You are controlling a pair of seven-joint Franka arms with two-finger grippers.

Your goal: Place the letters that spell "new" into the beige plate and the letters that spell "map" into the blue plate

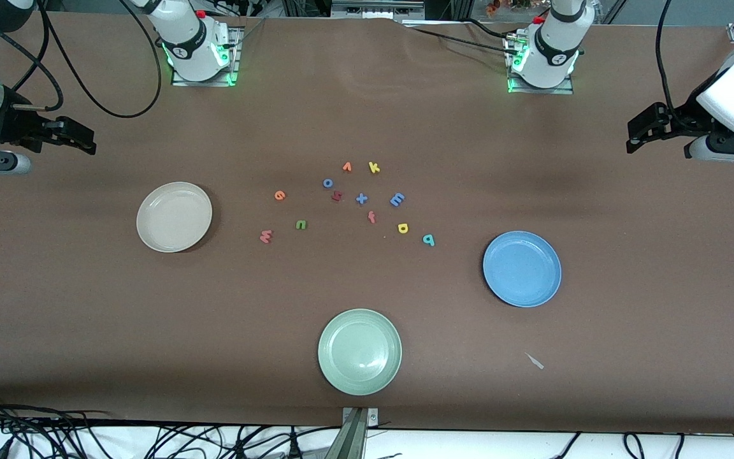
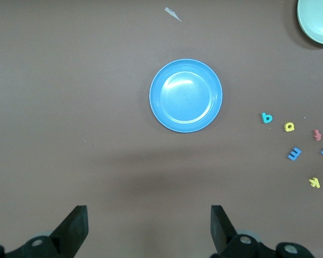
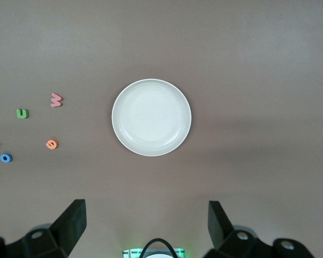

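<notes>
Nothing had yet been placed, so the step in hand was judged to be a first pick from the loose letters. Nearest the front edge of the table [image 1: 86,357] a pale green plate [image 1: 359,352] was seen, which was to be left alone. Farther in, the blue plate [image 1: 522,268] lay toward the left arm's end and the beige plate [image 1: 174,217] toward the right arm's end, both bare. Between them the letters were scattered at mid-table: the teal p [image 1: 429,240], yellow a [image 1: 402,227] and blue m [image 1: 397,199] nearer the blue plate; the salmon-pink w [image 1: 266,236], green n [image 1: 301,224] and orange e [image 1: 280,196] nearer the beige one. The red f [image 1: 372,217], blue x [image 1: 361,199] and yellow k [image 1: 374,167] lay close by and were to be avoided. The left gripper [image 1: 636,137] and right gripper [image 1: 83,141] were held spread wide and empty above the table's two ends. An outlying letter was best taken first, pinched squarely and low.
</notes>
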